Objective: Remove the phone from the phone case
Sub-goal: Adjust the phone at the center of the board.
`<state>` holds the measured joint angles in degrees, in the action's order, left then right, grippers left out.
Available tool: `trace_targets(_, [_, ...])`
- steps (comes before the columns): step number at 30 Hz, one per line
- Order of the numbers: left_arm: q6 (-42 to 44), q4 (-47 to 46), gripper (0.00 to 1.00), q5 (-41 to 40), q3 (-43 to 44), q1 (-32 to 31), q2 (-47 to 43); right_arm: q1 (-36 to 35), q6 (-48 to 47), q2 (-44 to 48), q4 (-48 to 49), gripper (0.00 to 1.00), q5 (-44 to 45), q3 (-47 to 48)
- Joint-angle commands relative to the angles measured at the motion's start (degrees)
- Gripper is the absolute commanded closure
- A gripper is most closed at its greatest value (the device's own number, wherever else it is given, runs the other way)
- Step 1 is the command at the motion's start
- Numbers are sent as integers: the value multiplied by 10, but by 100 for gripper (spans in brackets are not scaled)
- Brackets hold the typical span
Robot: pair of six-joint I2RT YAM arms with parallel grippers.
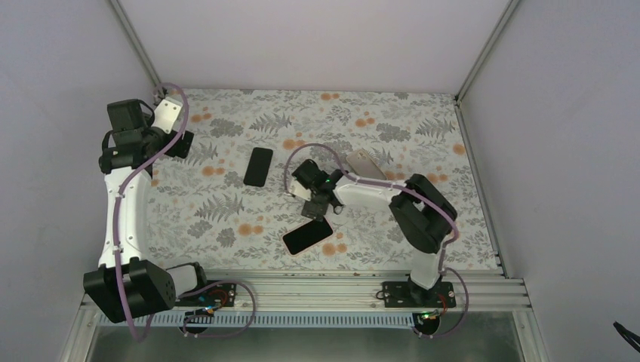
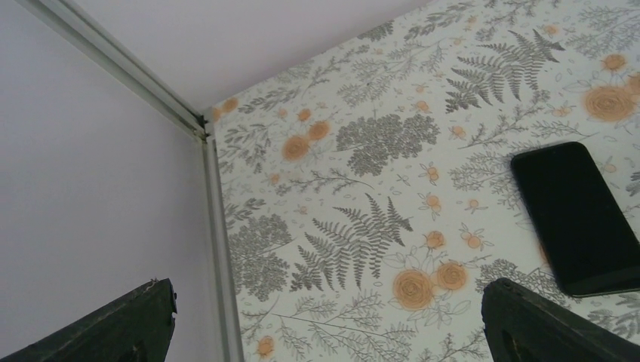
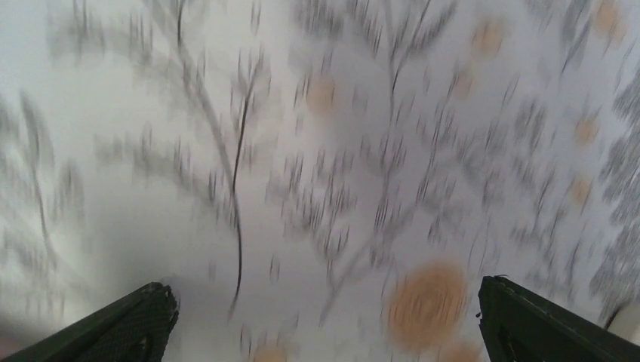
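Seen from above, the black-screened phone in a pale pink case (image 1: 308,235) lies face up on the fern-and-orange-flower patterned table cover (image 1: 226,219). It sits toward the near edge, at about 6 o'clock from the table's middle, with its long axis slanting toward 2 o'clock. The phone sits inside the case, whose pink rim shows all round the screen. The right gripper (image 3: 324,290) is near the middle of the table, with the cased phone close by at its 6 o'clock and not touching it. Its wrist view is blurred, but the two dark fingers (image 3: 128,324) stand fully spread with only patterned cloth between them. A beige-grey flat rectangular item (image 1: 366,161), partly hidden by the right arm, lies at about 2 o'clock from the table's middle. A bare black slab phone (image 1: 258,166) lies at about 9 o'clock from that gripper, well apart from the cased one. The left gripper (image 2: 328,290) is out at 10 o'clock, by the far-left corner post (image 2: 215,226). Its fingers are spread wide and hold nothing, and the black phone shows at the wrist view's 3 o'clock edge.
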<state>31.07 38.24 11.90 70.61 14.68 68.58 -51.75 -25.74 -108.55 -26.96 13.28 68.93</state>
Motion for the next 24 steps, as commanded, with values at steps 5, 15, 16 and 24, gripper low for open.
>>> trace_targets(5, [-7,-13,0,60,-12,4,-5,12,-17,87,-99,1,-39,-80])
trace_targets(15, [-13,-3,0,79,2,5,-2,28,-4,169,-139,0,-82,-55])
trace_targets(16, [-12,-2,0,79,2,5,-3,26,-8,168,-162,0,-110,-48])
trace_targets(24, [-18,-4,0,99,-8,5,-2,-9,-79,165,-207,0,-218,-76])
